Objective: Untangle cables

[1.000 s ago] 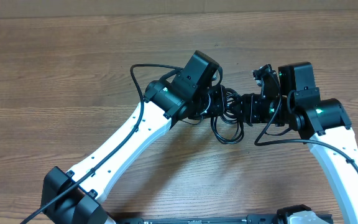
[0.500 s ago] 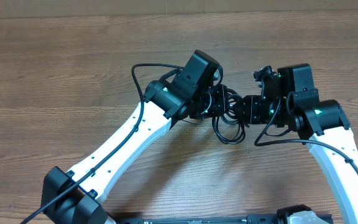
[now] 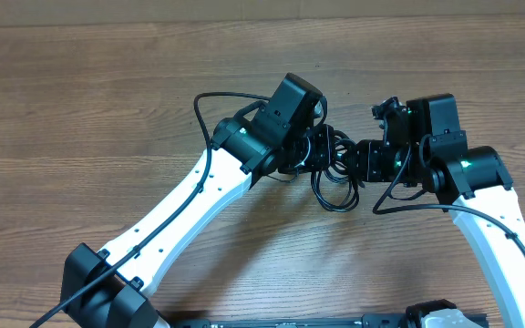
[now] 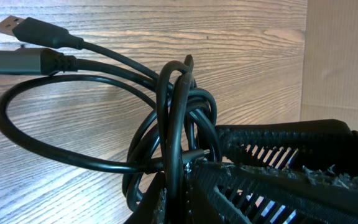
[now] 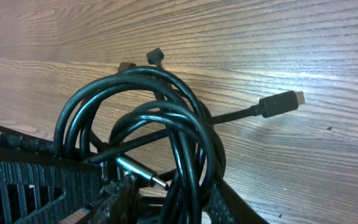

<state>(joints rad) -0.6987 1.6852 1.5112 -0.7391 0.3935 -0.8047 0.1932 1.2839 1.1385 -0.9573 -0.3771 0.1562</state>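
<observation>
The cables (image 3: 334,189) are a knot of thin black loops hanging between my two grippers at mid-table. My left gripper (image 3: 322,157) comes in from the left and is shut on one strand of the cables (image 4: 179,118), pinched at its tips (image 4: 182,193). My right gripper (image 3: 358,162) faces it from the right. Several strands of the cables (image 5: 185,124) run between its fingers, and it (image 5: 176,205) is still partly open around them. A silver-tipped plug (image 5: 143,171) lies beside its left finger. Two USB plugs (image 4: 27,28) stick out over the wood.
Another small plug (image 5: 281,102) sticks out of the knot. The thicker black arm wires (image 3: 203,114) loop beside each wrist. The two grippers' fingertips are almost touching.
The left gripper and the knot have edged very slightly to the right. Otherwise both arms stay where they were.
</observation>
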